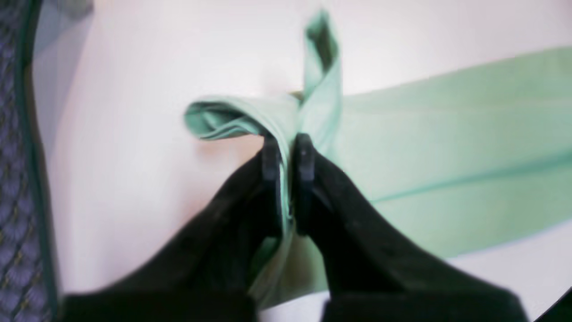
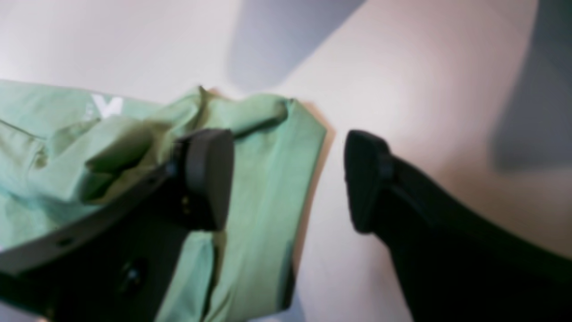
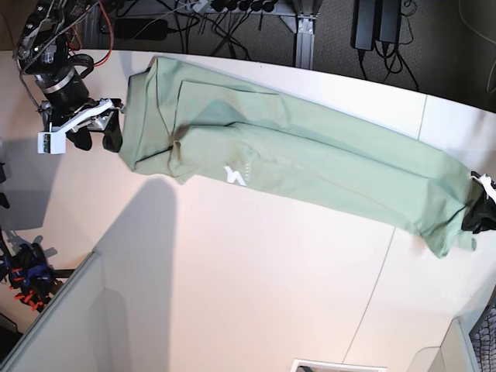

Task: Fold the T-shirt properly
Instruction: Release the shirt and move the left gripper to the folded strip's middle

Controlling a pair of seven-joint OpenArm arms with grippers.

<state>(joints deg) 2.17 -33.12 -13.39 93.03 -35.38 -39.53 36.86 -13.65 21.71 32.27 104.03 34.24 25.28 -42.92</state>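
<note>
White table [image 3: 256, 287] everywhere, with the T-shirt [image 3: 310, 167] as the landmark: it lies stretched in a long band across the table's far half, already folded lengthwise by the look of it. At the shirt's hem end, the left gripper [image 1: 288, 147] has its jaws pinched tight on a bunched corner, fabric curling out either side of the pinch. I'd guess that's to keep the band taut or to carry that end over. At the collar end, the right gripper [image 2: 288, 179] hangs with jaws wide apart, one finger [image 2: 208, 176] over the cloth, one off its edge, holding nothing. Beyond the shirt, cables [image 3: 232, 12] run along the table's back.
</note>
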